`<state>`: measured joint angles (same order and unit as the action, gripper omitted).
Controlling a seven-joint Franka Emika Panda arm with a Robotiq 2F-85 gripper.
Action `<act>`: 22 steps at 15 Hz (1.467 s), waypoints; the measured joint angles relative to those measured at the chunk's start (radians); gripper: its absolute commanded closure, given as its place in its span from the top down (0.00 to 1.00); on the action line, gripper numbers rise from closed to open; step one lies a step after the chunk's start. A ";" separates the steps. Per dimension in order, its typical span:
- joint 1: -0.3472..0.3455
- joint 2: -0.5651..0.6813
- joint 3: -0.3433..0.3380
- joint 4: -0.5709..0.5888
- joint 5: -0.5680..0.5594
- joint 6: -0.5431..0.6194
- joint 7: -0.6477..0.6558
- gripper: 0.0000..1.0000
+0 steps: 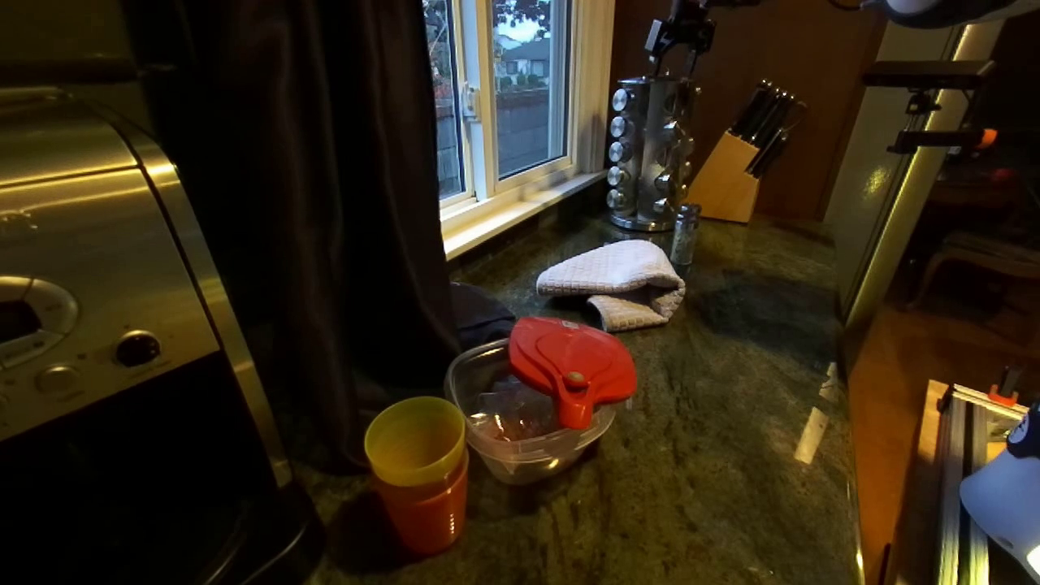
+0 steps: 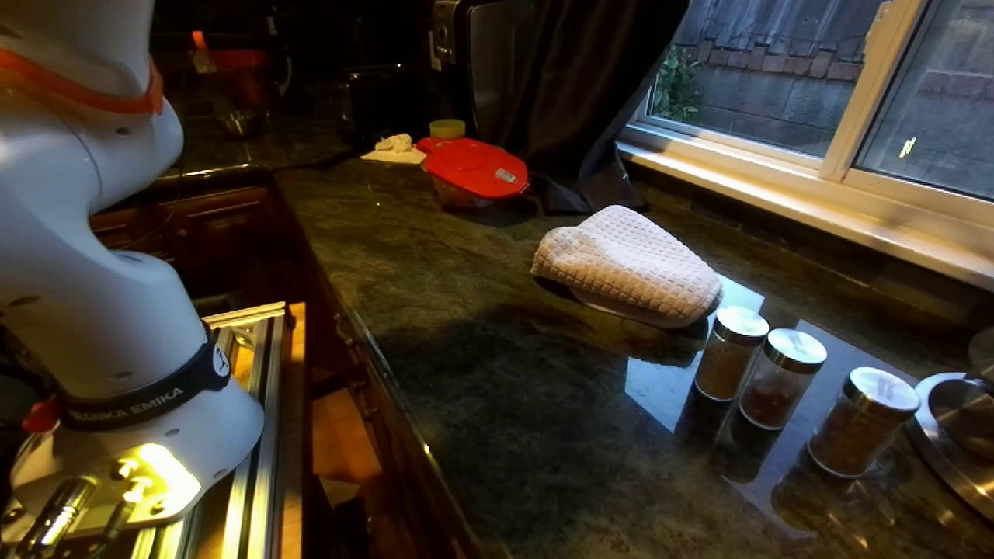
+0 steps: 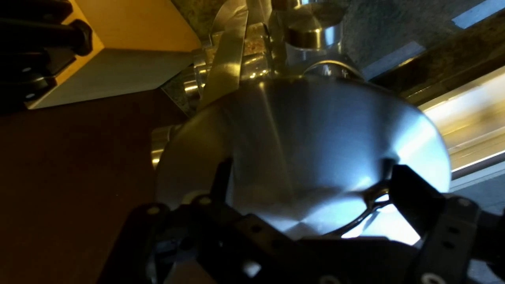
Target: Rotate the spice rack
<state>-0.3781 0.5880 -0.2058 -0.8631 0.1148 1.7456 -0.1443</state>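
The spice rack (image 1: 647, 154) is a tall silvery tower of jars with metal lids. It stands upright on the counter by the window in an exterior view. Only part of its round base (image 2: 959, 458) shows at the edge of an exterior view. In the wrist view its round metal top (image 3: 300, 118) fills the middle. My gripper (image 1: 673, 69) is open over the rack's top. In the wrist view the gripper (image 3: 309, 169) has its fingers apart above the top. A dark curved piece (image 3: 355, 217) on the top lies by the right finger; I cannot tell if they touch.
A wooden knife block (image 1: 723, 180) stands close beside the rack, also in the wrist view (image 3: 138, 23). Loose jars (image 2: 783, 378) stand near the base. A folded towel (image 1: 613, 276), a red-lidded container (image 1: 569, 366), cups (image 1: 418, 479) and the window sill (image 1: 528, 215) are around.
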 measured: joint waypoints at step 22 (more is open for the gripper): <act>0.014 -0.003 -0.002 0.011 -0.002 -0.117 0.444 1.00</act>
<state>-0.3646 0.5847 -0.2076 -0.8525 0.1130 1.6290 0.2996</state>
